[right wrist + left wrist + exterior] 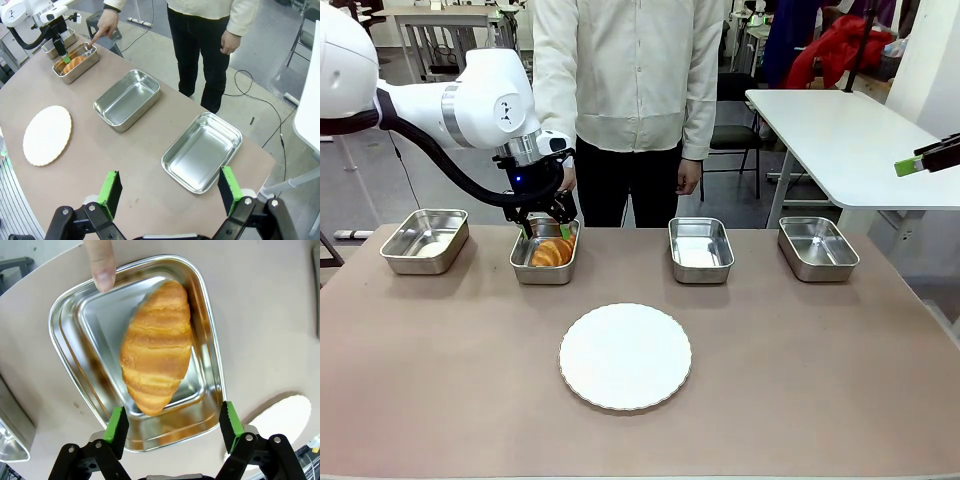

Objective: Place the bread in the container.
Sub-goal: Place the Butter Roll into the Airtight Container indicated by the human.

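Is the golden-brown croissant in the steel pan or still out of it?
In: the golden-brown croissant lies on the shiny steel pan's floor, open jaws clear.

Bright, even indoor light from overhead, no harsh contrast anywhere. Soft, short shadows under the plate and beside the pans on the table. Strong specular glare on the container, with the bread mirrored as orange smears along its walls and floor. Pale reflections in the other pans. Front view sharp across the tabletop, slightly washed at the white robot arm. Wrist views wide-angle, with straight edges bowed toward the corners and the near green pads a little soft. Slight blur on the person's fingertip at the top edge.
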`<act>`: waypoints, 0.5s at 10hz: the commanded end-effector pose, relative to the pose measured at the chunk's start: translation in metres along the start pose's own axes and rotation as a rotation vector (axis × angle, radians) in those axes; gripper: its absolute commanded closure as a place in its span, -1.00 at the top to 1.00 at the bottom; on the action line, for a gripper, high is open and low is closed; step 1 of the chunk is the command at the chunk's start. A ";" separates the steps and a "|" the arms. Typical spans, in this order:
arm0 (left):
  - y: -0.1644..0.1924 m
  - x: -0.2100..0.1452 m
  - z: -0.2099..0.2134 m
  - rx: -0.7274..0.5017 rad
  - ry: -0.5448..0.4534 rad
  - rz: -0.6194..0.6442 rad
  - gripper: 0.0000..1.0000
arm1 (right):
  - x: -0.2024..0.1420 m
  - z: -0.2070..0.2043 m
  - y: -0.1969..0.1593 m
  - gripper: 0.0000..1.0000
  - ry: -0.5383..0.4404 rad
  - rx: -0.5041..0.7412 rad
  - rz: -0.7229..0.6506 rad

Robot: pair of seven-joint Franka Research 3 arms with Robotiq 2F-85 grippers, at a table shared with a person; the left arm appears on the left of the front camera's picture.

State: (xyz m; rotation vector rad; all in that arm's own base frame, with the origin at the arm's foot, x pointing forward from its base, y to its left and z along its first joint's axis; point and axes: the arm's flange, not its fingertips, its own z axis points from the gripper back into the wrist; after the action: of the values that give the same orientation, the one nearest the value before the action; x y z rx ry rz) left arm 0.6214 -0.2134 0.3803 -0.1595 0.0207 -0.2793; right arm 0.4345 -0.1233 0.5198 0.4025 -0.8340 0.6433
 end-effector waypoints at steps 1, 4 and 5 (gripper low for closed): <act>0.003 0.001 0.000 0.014 -0.009 -0.006 0.83 | 0.002 0.001 0.000 1.00 -0.018 0.006 0.002; -0.015 -0.047 0.043 -0.022 -0.104 0.015 0.83 | 0.002 0.001 0.000 1.00 -0.018 0.006 0.002; -0.015 -0.071 0.065 -0.052 -0.142 0.005 0.83 | 0.002 0.001 0.000 1.00 -0.018 0.006 0.002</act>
State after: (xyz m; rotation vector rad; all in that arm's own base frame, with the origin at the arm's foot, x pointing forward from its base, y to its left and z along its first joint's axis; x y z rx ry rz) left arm 0.5917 -0.2144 0.4294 -0.1877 -0.0626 -0.2690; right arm 0.4346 -0.1233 0.5199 0.4023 -0.8341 0.6434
